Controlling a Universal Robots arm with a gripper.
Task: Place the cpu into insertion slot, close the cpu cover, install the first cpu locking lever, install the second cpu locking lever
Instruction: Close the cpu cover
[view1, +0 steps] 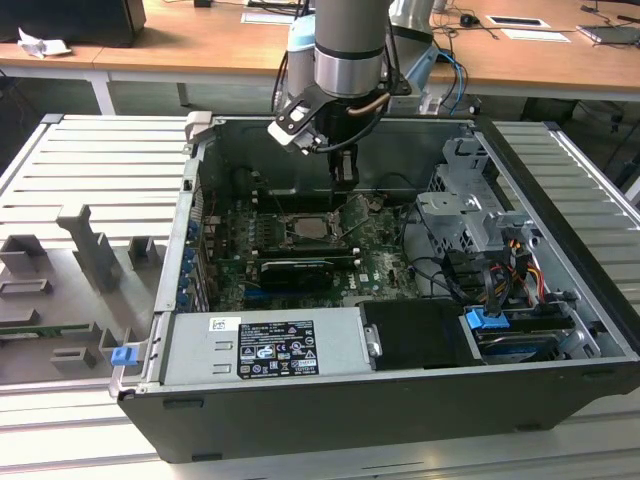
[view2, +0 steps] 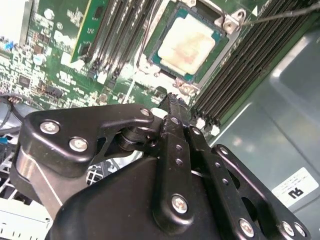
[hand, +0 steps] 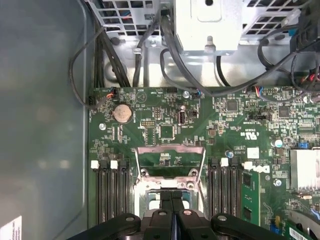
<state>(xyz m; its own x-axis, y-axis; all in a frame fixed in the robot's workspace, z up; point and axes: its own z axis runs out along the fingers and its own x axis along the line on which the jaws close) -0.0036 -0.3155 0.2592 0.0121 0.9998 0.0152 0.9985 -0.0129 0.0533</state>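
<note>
Exterior view: arm is held vertical inside the case (view1: 400, 400), gripper (view1: 345, 176) hung just beside the insertion slot (view1: 305, 229). Fingers (hand: 165, 212) are pressed together, nothing clamped. Second wrist view: cpu (view2: 186, 44) is seated in slot. First wrist view: cpu cover (hand: 171, 150) is raised

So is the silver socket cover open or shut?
Open: the thin silver frame cover is swung back, leaving the tan-silver square chip exposed.

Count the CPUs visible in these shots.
1: the cpu lies in the insertion slot, with the cpu cover raised open beside it. The arm may hide others.
</note>
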